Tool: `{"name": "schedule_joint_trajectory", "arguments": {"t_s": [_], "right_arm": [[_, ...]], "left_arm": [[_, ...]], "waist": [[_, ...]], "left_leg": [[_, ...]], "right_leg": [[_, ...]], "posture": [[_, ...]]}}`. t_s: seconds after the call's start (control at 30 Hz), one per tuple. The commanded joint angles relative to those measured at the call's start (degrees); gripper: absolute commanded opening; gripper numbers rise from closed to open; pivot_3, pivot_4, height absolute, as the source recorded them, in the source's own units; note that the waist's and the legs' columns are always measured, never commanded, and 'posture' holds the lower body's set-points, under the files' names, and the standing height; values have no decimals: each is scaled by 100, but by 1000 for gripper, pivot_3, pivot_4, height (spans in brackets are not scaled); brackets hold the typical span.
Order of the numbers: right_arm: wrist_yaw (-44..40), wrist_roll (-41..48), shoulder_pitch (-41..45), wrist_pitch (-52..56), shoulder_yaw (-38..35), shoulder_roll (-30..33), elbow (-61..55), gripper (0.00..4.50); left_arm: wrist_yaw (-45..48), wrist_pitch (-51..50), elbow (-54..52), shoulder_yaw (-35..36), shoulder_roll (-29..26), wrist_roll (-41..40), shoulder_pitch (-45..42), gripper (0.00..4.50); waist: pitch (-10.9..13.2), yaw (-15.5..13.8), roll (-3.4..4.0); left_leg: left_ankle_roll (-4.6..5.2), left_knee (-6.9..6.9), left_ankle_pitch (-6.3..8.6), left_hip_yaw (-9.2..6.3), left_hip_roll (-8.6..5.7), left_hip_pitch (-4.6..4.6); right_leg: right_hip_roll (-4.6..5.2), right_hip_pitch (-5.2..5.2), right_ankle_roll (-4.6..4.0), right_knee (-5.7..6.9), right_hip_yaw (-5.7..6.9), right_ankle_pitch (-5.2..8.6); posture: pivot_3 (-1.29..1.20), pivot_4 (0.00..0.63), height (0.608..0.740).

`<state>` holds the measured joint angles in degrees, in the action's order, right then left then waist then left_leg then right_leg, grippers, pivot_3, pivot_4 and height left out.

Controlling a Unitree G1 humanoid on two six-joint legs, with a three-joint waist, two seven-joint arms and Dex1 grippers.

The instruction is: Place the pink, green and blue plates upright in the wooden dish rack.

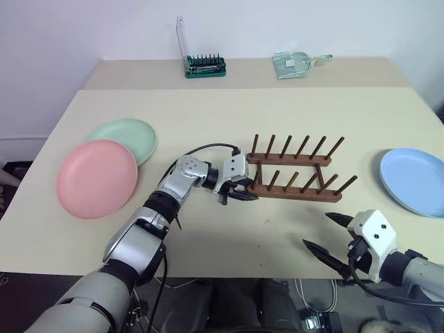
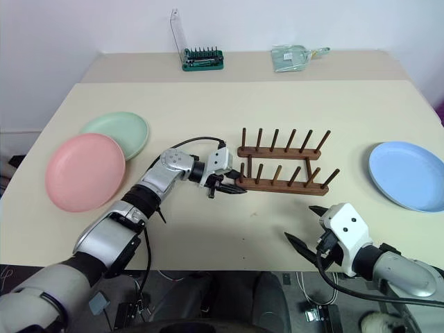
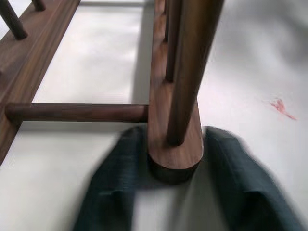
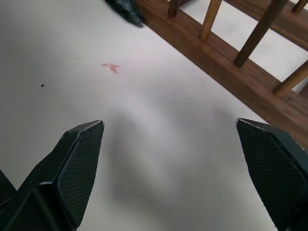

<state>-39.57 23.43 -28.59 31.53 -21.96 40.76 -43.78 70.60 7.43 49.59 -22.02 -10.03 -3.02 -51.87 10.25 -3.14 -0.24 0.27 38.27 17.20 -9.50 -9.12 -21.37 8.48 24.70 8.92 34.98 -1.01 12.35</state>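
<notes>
Left gripper (image 3: 175, 192) straddling the near rail's end of the wooden dish rack (image 1: 298, 182), fingers apart (not clamped). Right gripper (image 4: 171, 168) spread wide, holding nothing, rack just ahead.

The small dark reddish-brown wooden dish rack (image 1: 297, 170) shows smooth, satin-finished grain. The cream desk (image 1: 229, 118) looks matt and smooth, and the right end effector's (image 4: 175, 168) black fingers (image 4: 79, 159) carry finely textured pads.

The left gripper (image 3: 175, 192) straddles the rounded end of the wooden dish rack (image 3: 174, 154), one blurred finger at seven o'clock, one at five. They seem slightly parted from it. A red mark (image 3: 281, 107) lies at three o'clock on the table (image 3: 96, 62).
</notes>
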Motion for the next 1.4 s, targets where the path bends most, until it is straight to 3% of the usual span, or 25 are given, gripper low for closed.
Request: {"name": "schedule_joint_trajectory", "arguments": {"t_s": [0.03, 0.07, 0.13, 0.23, 0.4, 0.47, 0.5, 0.67, 0.93, 1.4], "right_arm": [[6, 49, 198, -30, -196, 66, -41, 4500], [4, 33, 236, 2, -196, 94, -11, 4500], [27, -73, 270, 17, -195, 138, 44, 4500], [136, -313, 492, 222, -141, 347, 389, 3794], [193, -508, 765, 420, 91, 536, 584, 1229], [275, -665, 879, 452, 197, 595, 658, 238], [314, -698, 937, 503, 228, 608, 677, 105], [397, -1054, 1421, 622, 838, 726, 917, 105], [705, -1815, 2494, 126, 1730, 596, 2070, 105], [770, -2285, 3585, -1005, 1970, 368, 3699, 105]], "left_arm": [[-127, -143, -187, 199, -115, 76, -19, 4189], [-114, -224, -306, 234, -178, 64, 40, 4462], [-108, -328, -583, 288, -302, 39, 184, 4462], [152, -1221, -2071, 411, -823, -303, 888, 3608], [-168, -2457, -4059, 177, -1041, -323, 1656, 1007], [-454, -2821, -4569, -3, -1002, -163, 1852, 988], [-548, -2850, -4726, -56, -994, -106, 1920, 988], [-1245, -3204, -5018, -426, -678, 217, 2141, 988], [-2442, -3042, -4220, -458, -290, 771, 1893, 988], [-3017, -2379, -3095, -222, 81, 730, 1342, 988]], "waist": [[0, 37, 0], [0, 63, 0], [0, 91, 0], [-1, 157, 1], [-2, 126, 2], [-2, 71, 1], [-2, 68, 0], [-2, 87, 0], [-9, 75, -8], [-14, 90, -12]], "left_leg": [[0, 0, 0, 0, 0, 0], [0, 0, 0, -1, 0, 0], [0, -1, 0, -3, 0, 0], [1, -2, 1, 0, 0, 0], [1, -1, 0, -4, -2, -1], [1, 2, 0, -3, -3, 1], [1, 3, 0, -3, -3, 1], [0, 3, 0, -1, -2, 2], [-1, 8, -1, 1, -3, 11], [-7, 8, -8, 1, -3, 17]], "right_leg": [[0, 0, 0, 0, -1, 0], [0, 0, 0, 1, 0, 0], [-1, 0, 1, 2, 0, 1], [-2, 4, 3, 2, -5, 2], [1, 6, 2, 9, -6, 2], [3, 0, 1, 9, -6, 2], [3, -2, 1, 8, -6, 2], [2, -1, 2, 9, -6, 2], [3, -15, 3, 5, -6, 1], [1, -15, 2, 11, -6, -1]], "posture": [[0, 150, 735], [0, 150, 735], [0, 150, 735], [0, 150, 735], [0, 150, 735], [0, 150, 735], [0, 150, 735], [0, 150, 735], [0, 150, 735], [0, 150, 735]]}}
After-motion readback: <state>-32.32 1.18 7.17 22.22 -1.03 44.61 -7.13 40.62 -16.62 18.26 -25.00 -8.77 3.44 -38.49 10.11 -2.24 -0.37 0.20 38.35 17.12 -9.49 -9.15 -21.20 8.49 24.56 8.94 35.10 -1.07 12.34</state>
